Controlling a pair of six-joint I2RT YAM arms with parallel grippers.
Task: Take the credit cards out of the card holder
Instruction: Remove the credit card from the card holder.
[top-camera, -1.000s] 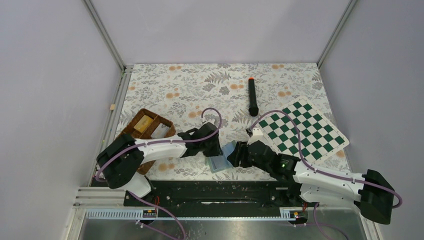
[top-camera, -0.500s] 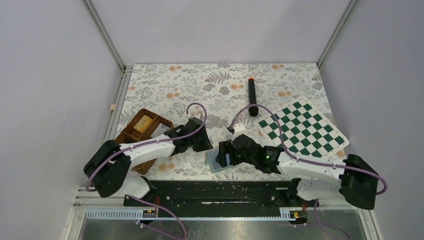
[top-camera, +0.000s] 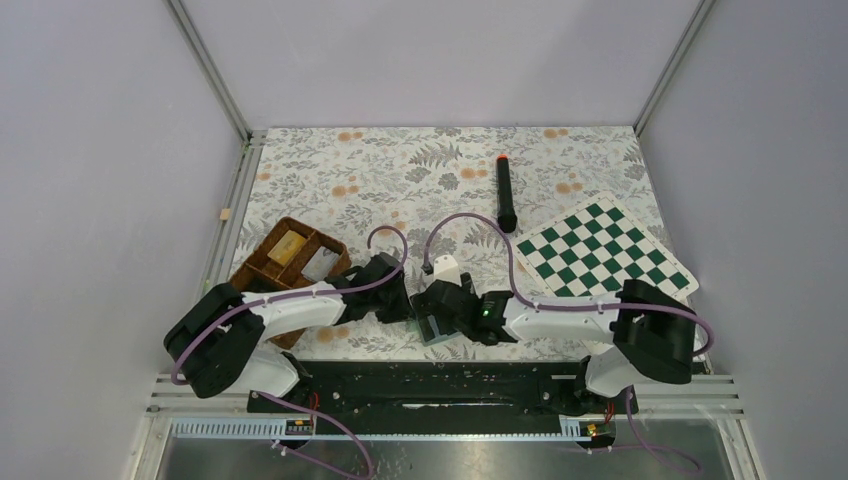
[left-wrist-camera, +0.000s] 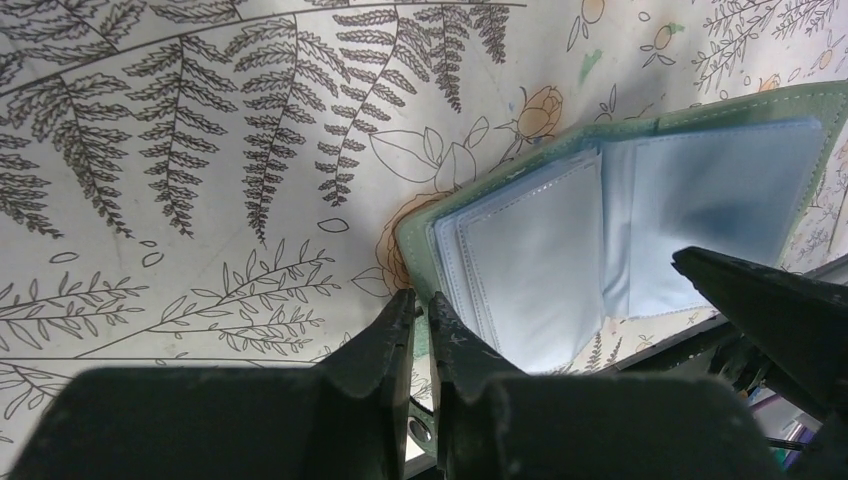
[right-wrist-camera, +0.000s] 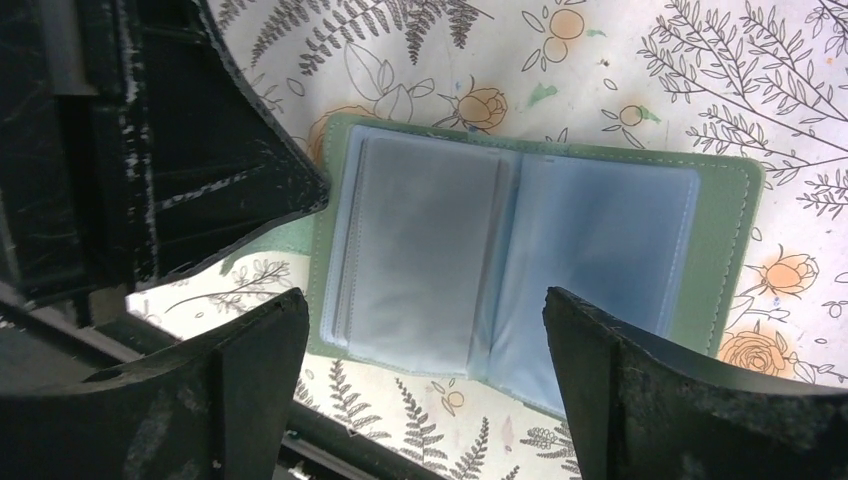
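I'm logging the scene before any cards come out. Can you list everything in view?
card holder: one, sage green with pale blue sleeves, lying open near the table's front edge; contents unclear
wicker tray: one, brown, divided, on the left
block: one, yellowish tan, in a tray compartment
flat piece: one, pale grey, in the neighbouring compartment; too small to identify
chessboard: one, green and white, on the right
stick: one, black with an orange-red tip, far centre
small bit: one, tan, beyond the cloth's left edge
tablecloth: one, white floral print
left gripper: black, nearly closed, tips at the card holder's edge
right gripper: black, open, above the card holder
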